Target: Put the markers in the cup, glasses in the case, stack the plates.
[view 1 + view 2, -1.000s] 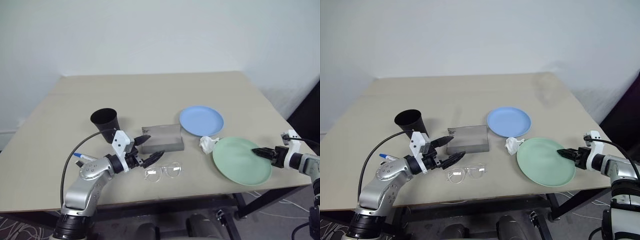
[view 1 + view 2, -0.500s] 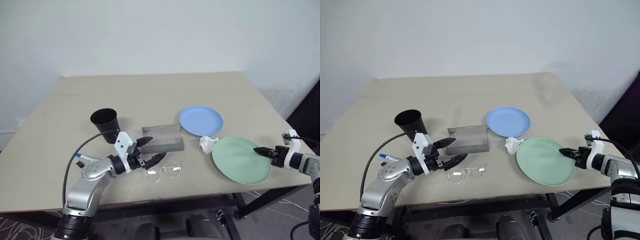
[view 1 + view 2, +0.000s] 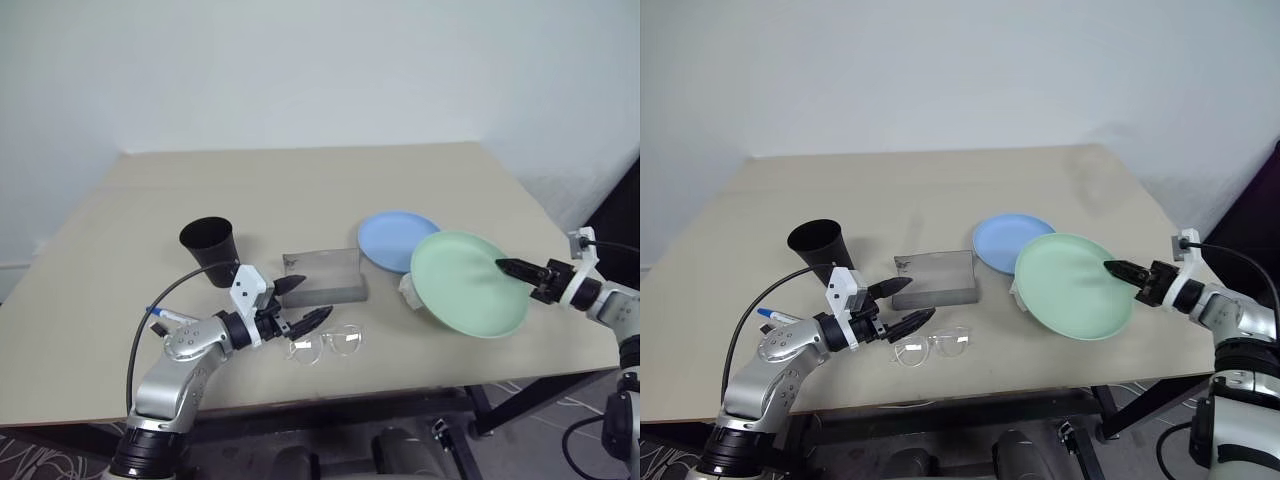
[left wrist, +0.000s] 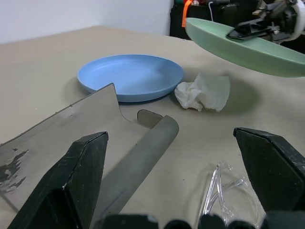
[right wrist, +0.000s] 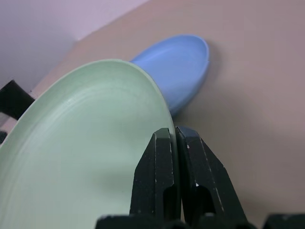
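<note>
Beige tabletop (image 3: 300, 180) carries the work. Right gripper (image 3: 512, 268) is clamped tight on the near-right rim of the pale green plate (image 3: 465, 282), held tilted clear of the surface. Light blue plate (image 3: 390, 240) lies flat just beyond, toward the table's middle, partly overlapped; the right arm is nearer. Left gripper (image 3: 300, 300) stands spread wide and empty between the grey case (image 3: 322, 275) and the glasses (image 3: 325, 344).

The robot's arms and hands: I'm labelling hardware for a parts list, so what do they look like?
Left arm: rounded silver-grey shells, black joints, a black cable looping from its base to the wrist. Each wrist has a white block. The left hand and right hand each have two tapered black fingers. A thin black cable trails from the right wrist, whose forearm is silver-grey.
</note>
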